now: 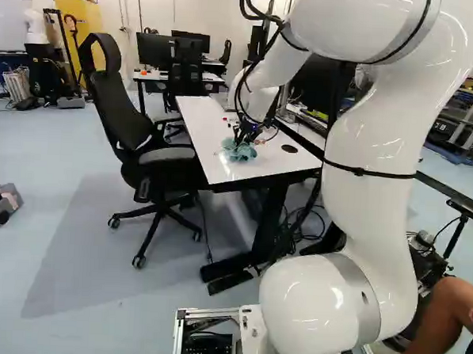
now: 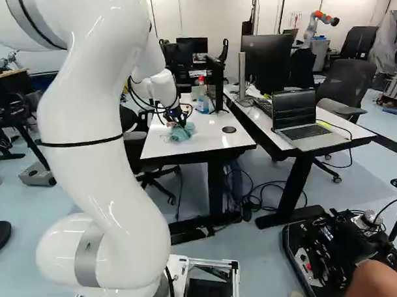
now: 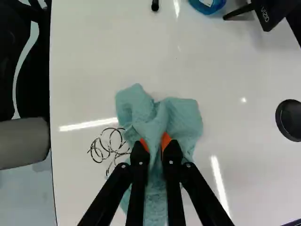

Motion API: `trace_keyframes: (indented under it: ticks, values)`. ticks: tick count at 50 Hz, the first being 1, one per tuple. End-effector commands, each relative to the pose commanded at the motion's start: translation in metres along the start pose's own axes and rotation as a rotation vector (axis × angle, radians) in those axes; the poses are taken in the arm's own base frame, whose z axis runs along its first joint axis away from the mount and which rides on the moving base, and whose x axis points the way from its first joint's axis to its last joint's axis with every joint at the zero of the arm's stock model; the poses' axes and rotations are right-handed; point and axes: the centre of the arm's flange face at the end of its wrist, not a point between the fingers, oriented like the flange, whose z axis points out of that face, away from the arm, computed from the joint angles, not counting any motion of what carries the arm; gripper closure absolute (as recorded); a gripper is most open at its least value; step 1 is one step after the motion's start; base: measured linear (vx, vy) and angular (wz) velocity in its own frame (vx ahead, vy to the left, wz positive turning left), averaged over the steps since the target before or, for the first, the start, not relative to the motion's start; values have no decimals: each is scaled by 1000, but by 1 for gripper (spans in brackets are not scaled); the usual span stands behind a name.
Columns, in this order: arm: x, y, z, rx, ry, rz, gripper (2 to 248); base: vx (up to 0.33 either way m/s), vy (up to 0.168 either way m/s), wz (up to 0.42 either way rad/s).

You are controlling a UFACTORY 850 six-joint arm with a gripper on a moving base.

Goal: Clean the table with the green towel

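Gripper (image 1: 245, 136), black, two fingers: nearly closed, a narrow gap between the tips, with a fold of green towel (image 3: 181, 117) pinched in it. Orange pads (image 3: 166, 140) press on the cloth from both sides.

Arm (image 1: 371, 176), white: rises from the joint at the foot of both base views, bends high overhead, then reaches ahead and down to the table. Wrist view looks down on the tabletop, fingers pointing into the cloth.

Towel, one, pale blue-green: lying bunched on the white table (image 3: 225, 70), soft and creased. Two rumpled lobes spread ahead of the fingertips; a further length lies under and between the fingers.

Thin wire, black, loose curling loops (image 3: 110, 146): lying on the tabletop beside the towel, meeting its edge on the side toward the office chair (image 3: 23, 141).

Round black disc (image 3: 289, 120): set in the tabletop, on the other side of the towel, apart from it. Blue item (image 3: 208, 4), partly visible: on the table well ahead of the gripper, near a black stand (image 3: 268, 12). Dark stick-like tip (image 3: 155, 5): also ahead, cut off by the view. Laptop (image 2: 303, 126), open: on the neighbouring desk (image 2: 342, 137).
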Motion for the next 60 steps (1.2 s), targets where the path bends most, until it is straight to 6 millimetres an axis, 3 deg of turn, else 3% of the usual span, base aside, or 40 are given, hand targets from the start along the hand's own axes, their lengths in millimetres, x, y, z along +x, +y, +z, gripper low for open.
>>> trace_keyframes:
  ticks: [36, 60]
  values:
    - [20, -60, 13, 52, 17, -85, 204, 0, 0, 0]
    - [3, -99, 2, 87, 7, -145, 204, 0, 0, 0]
